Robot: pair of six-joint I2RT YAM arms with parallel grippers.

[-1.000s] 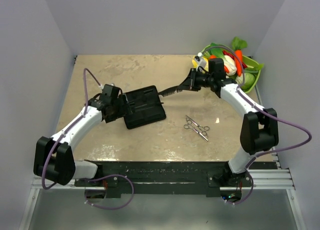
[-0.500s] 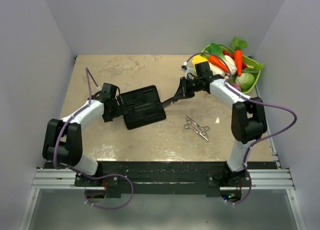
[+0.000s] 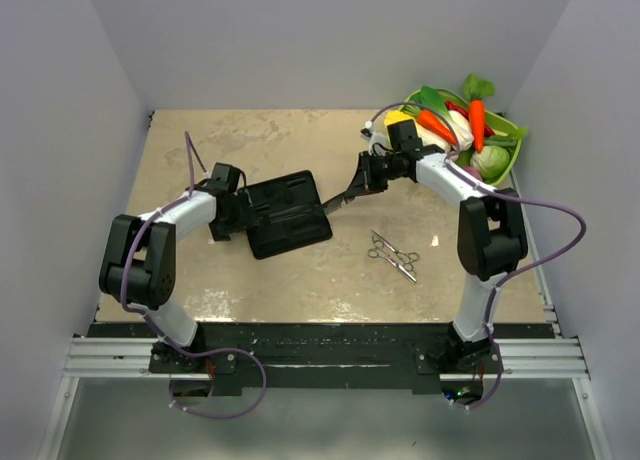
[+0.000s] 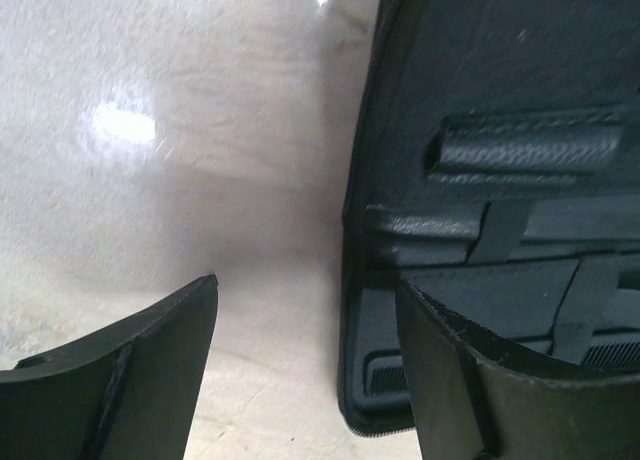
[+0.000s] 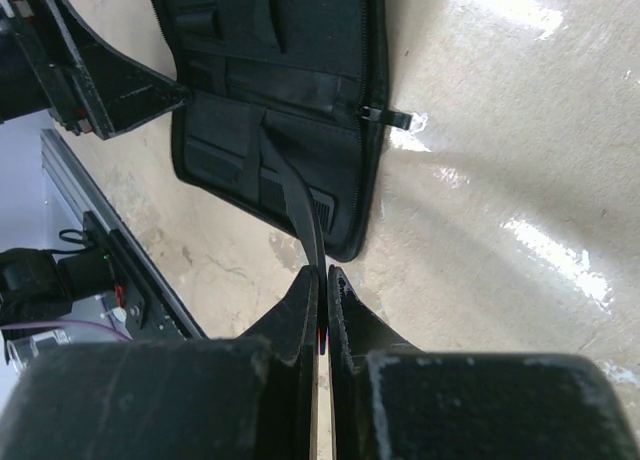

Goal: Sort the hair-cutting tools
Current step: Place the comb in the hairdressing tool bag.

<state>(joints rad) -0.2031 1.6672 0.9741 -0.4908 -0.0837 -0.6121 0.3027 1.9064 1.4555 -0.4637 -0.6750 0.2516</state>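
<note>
**Comb (image 5: 293,202) pinched in your right claw (image 5: 322,280), far end on the case (image 3: 290,215)**

You have the right claw shut tight on one end of the comb, a slim, straight, black strip. Its long axis slants from the fingertips down-left onto the open case's pocketed lining. The two silver, ring-handled scissors (image 3: 392,256) lie together on the mottled beige table (image 3: 200,140), with their blades pointing opposite ways. Your left claw (image 4: 305,285) stands wide, straddling the case's zipped edge, gripping nothing.

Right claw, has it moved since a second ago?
Yes. In the top view the right claw has shifted left, away from the green basket and toward the black case, still shut on a comb.
</note>
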